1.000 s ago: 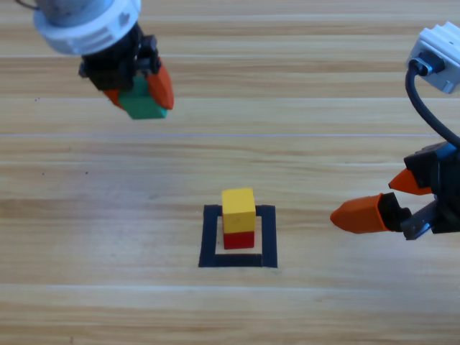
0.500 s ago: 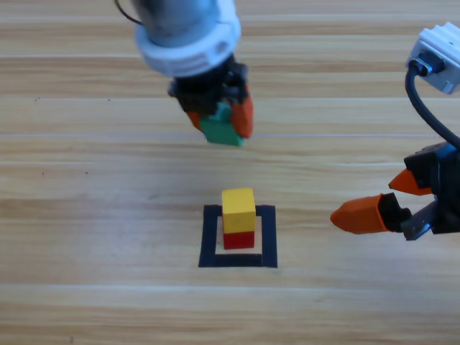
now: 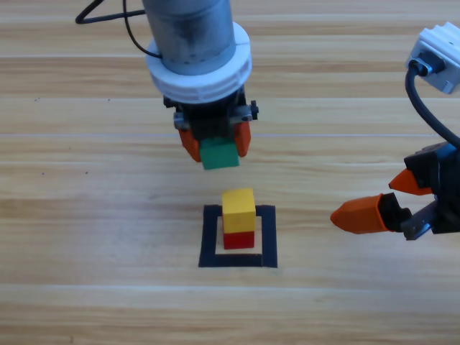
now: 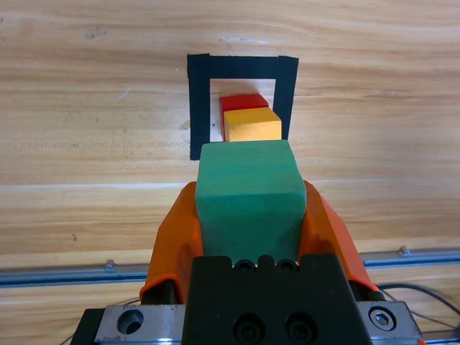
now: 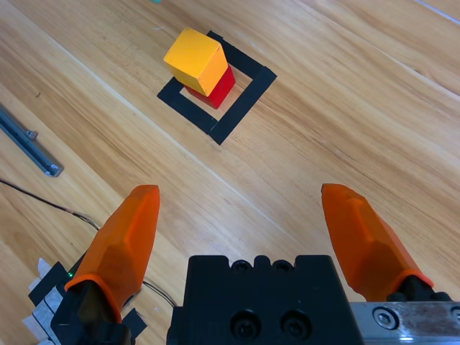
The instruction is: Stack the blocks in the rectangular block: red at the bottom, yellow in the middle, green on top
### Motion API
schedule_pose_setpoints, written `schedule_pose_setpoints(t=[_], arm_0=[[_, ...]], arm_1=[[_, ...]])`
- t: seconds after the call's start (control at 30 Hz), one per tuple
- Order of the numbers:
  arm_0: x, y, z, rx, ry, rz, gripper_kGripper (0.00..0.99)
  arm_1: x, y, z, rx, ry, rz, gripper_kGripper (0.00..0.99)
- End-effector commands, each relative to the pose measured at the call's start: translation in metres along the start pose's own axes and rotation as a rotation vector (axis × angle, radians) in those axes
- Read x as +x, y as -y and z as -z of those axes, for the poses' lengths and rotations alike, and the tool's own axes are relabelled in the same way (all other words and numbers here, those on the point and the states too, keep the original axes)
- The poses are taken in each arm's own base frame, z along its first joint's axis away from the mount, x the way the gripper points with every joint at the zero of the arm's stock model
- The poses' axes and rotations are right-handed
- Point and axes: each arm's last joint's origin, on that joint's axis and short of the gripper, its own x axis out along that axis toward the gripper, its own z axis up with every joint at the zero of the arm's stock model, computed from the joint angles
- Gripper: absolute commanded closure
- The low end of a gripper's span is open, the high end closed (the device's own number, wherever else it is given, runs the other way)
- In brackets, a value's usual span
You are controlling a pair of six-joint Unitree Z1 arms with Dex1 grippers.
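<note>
Green cube clamped in left hand.

The left arm is a grey metal cylinder with a thin black cable looping behind it. Its left gripper has orange pointed jaws on a black body (dark socket screws show in the wrist view). The right gripper has matching orange jaws, with a thick black cable above.

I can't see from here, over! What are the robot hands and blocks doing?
Left hand shut on green block, above the table near the stack. Right hand open, waiting at right. Yellow on red inside tape square. Nothing blocking.
</note>
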Motion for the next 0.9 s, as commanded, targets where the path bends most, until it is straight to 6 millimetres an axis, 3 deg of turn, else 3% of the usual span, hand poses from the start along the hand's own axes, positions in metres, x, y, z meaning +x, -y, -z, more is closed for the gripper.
schedule_pose_setpoints(t=[0.03, 0.4, 0.9], arm_0=[[0.021, 0.021, 0.018, 0.01, -0.006, -0.052, 0.909], [0.045, 0.032, 0.014, 0.062, -0.012, -0.094, 0.909], [0.053, 0.036, 0.013, 0.064, -0.031, -0.117, 0.909]], arm_1=[[0.015, 0.008, 0.006, 0.019, -0.04, 0.024, 0.0], [0.015, 0.008, 0.006, 0.019, -0.04, 0.024, 0.0], [0.017, 0.008, 0.006, 0.019, -0.047, 0.025, 0.0]])
